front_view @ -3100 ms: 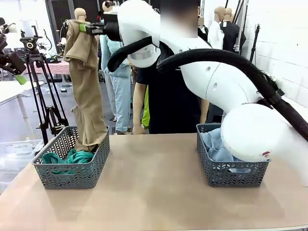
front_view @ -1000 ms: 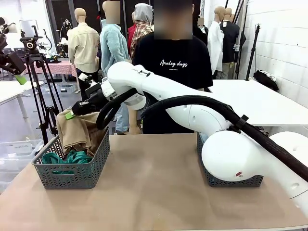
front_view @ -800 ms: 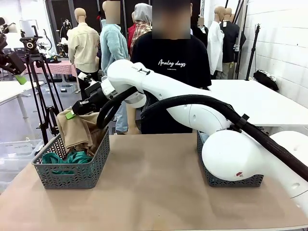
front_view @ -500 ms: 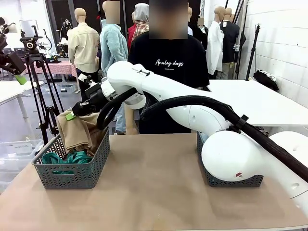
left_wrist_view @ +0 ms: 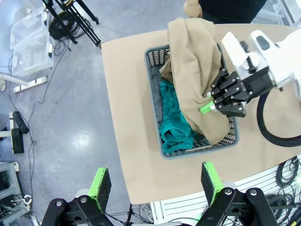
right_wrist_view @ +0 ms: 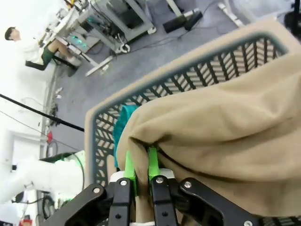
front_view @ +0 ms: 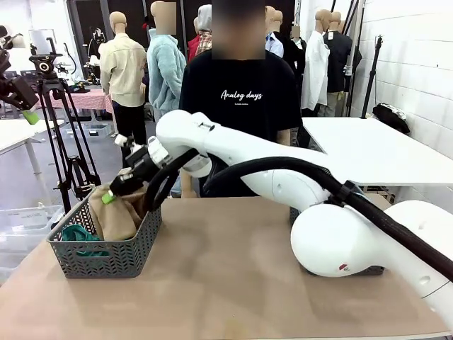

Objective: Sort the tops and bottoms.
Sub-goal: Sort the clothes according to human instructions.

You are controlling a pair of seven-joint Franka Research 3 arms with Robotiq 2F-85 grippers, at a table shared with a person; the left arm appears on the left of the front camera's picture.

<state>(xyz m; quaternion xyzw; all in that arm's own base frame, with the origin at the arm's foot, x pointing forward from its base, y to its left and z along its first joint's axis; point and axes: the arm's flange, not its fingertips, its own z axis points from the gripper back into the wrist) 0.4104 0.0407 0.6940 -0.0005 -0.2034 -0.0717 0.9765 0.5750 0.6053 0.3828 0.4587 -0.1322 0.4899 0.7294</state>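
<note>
**Tan top in the left basket**

I see the tan top (front_view: 117, 212) bunched in the grey basket (front_view: 120, 249), draped over its far rim. The teal top (left_wrist_view: 175, 120) lies in the same basket beside it. Right end effector (right_wrist_view: 139, 165) pinches a fold of tan cloth. Left end effector (left_wrist_view: 155, 183) hovers spread off to the left of the basket, holding nothing. The basket sits on the worktop (front_view: 226, 283).

The robot's right arm enters from the lower right of the front view and stretches across the middle to the left side, its wrist angled downward. The right gripper (front_view: 108, 197) sits at the left centre, its green pads nearly together, pinching a fold of tan fabric. The left gripper (left_wrist_view: 155, 181) hangs high, fingers spread wide apart, holding nothing.
</note>
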